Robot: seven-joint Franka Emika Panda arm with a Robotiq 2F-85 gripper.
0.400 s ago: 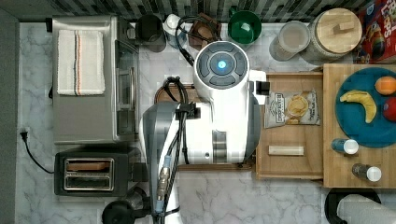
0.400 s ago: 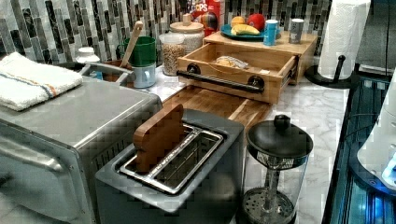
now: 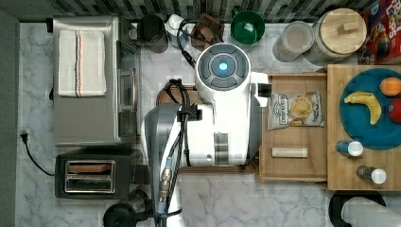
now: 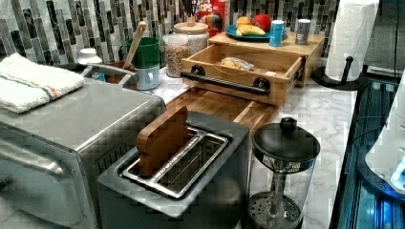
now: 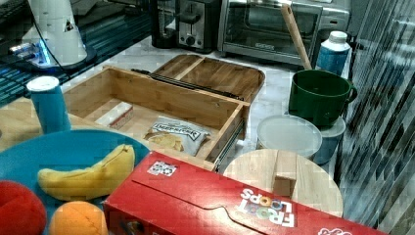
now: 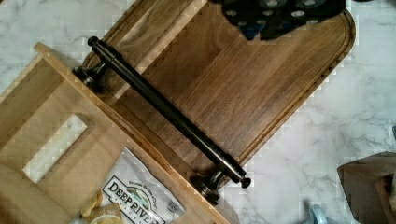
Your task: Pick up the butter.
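The butter [image 3: 289, 152] is a slim pale cream stick lying flat in the open wooden drawer [image 3: 293, 176]. It sits near the drawer's lower edge in the top view, apart from the snack bag [image 3: 295, 109]. In the right view the butter [image 5: 115, 114] lies on the drawer floor. In the wrist view the butter [image 6: 55, 148] lies beyond the drawer's black handle [image 6: 166, 112]. The white arm [image 3: 222, 118] stands over the dark cutting board, at the top view's left of the drawer. A dark part of my gripper [image 6: 280, 14] hangs above the cutting board [image 6: 243, 84].
A teal plate [image 3: 366, 127] with a banana [image 3: 365, 105] and fruit sits on the drawer unit, beside two small bottles. A toaster [image 3: 90, 176], a toaster oven [image 3: 90, 80], a French press [image 4: 284, 167], jars and a green mug [image 3: 247, 27] ring the marble counter.
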